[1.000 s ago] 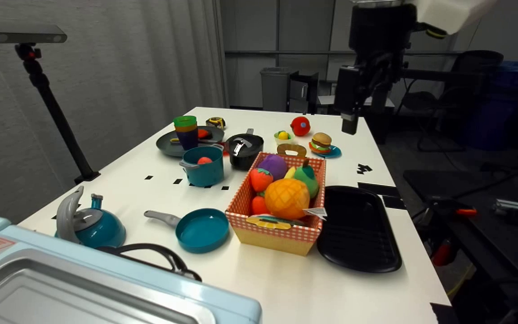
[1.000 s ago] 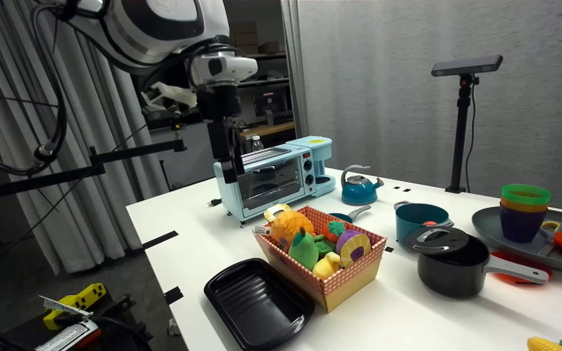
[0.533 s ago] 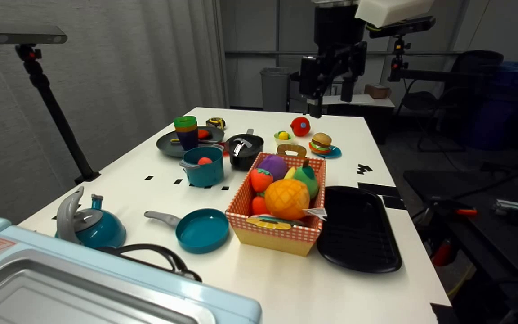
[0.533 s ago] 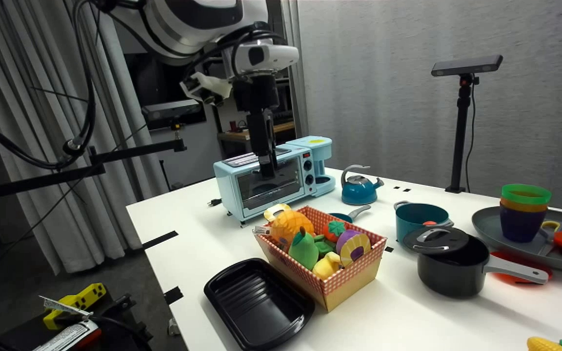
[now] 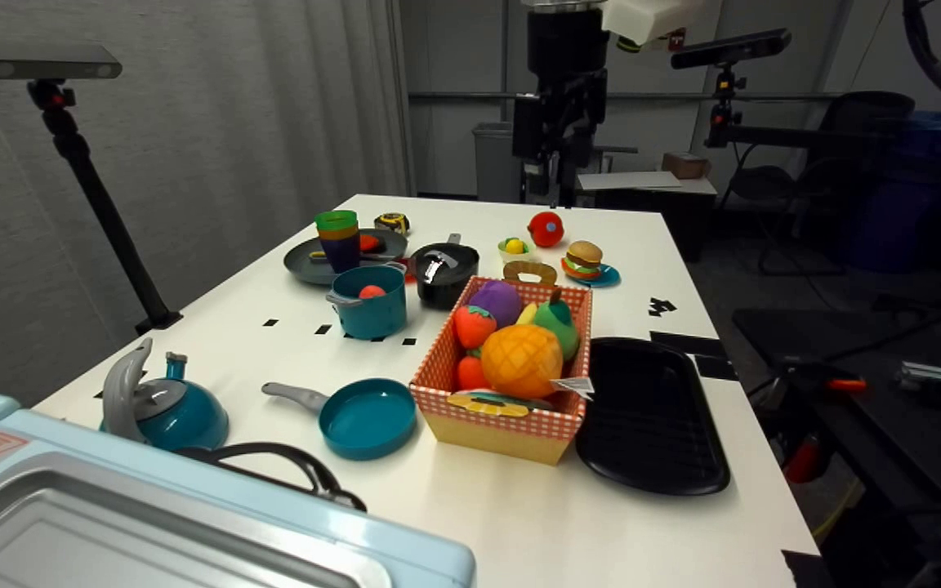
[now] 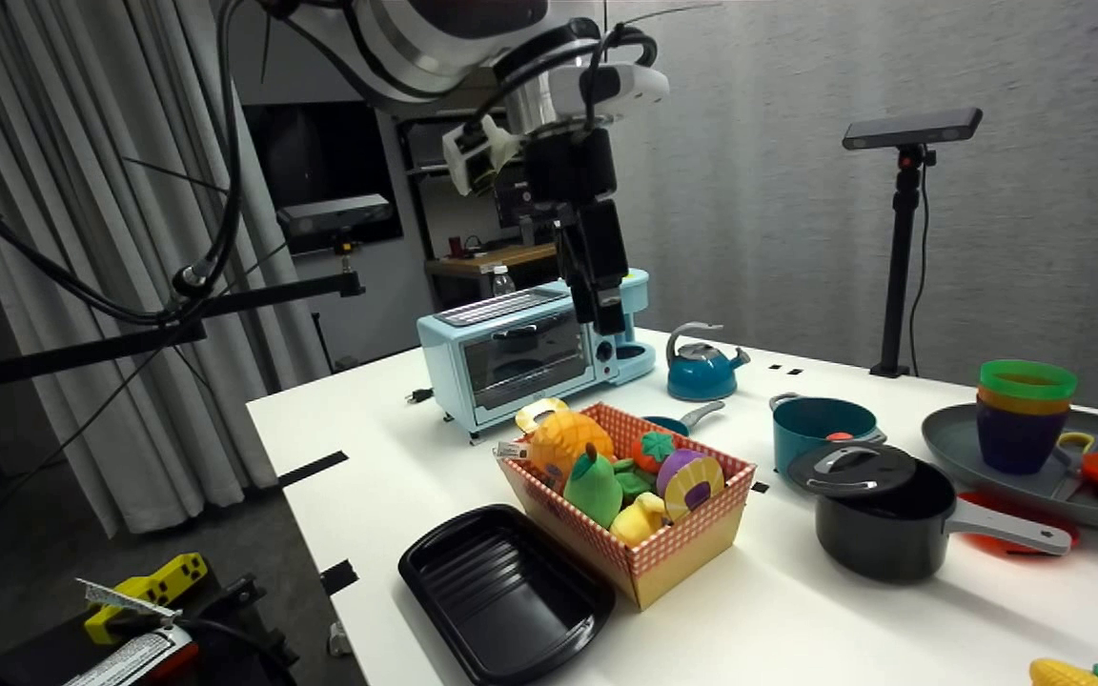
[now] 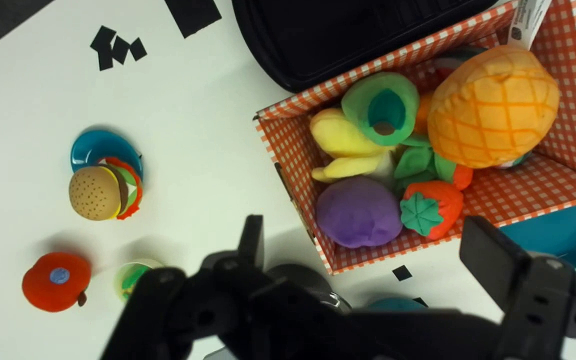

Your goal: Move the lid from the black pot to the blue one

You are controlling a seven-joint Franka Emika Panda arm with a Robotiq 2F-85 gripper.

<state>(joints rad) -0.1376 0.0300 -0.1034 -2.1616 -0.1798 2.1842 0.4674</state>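
Observation:
The black pot (image 6: 878, 548) stands on the white table with its grey handle pointing away from the fruit basket. The dark round lid (image 6: 852, 469) lies off-centre on its rim, overhanging toward the blue pot (image 6: 800, 446), and part of the opening shows. The lid (image 5: 441, 260), black pot (image 5: 438, 294) and blue pot (image 5: 376, 317) also show in an exterior view. The blue pot has no lid and holds a red thing. My gripper (image 7: 363, 222) is open and empty, high above the basket area. In the wrist view its body hides most of both pots.
A checkered basket (image 6: 701, 538) of plush fruit stands between the pots and the black tray (image 6: 511, 595). A grey plate with stacked cups (image 6: 1016, 443) is beside the pots. A teal pan (image 5: 368, 418), kettle (image 6: 701, 373) and toaster oven (image 6: 520, 357) are also on the table.
My arm and gripper have moved steadily across above the table, leftward in one exterior view and rightward in the other, nearer the pots' side. The objects have not moved.

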